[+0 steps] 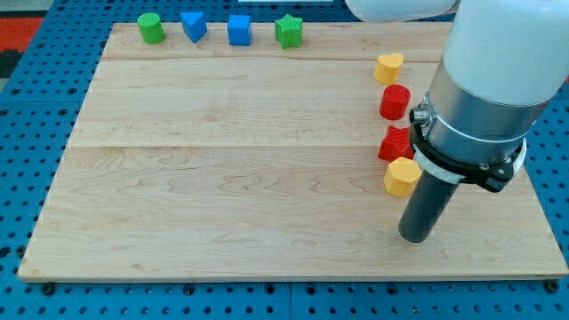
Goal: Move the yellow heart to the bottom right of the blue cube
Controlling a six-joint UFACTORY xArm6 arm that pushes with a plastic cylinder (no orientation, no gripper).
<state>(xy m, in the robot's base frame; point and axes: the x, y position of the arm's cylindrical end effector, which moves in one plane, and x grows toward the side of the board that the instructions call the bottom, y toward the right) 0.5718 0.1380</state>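
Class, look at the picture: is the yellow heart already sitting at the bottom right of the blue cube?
No: the yellow heart sits far to the view's right of the blue cube, beside the red blocks, not close below it.

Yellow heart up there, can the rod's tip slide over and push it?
Probably yes. My tip sits below the yellow hexagon, far from the yellow heart; bare board to the left of the red blocks leaves a way round.
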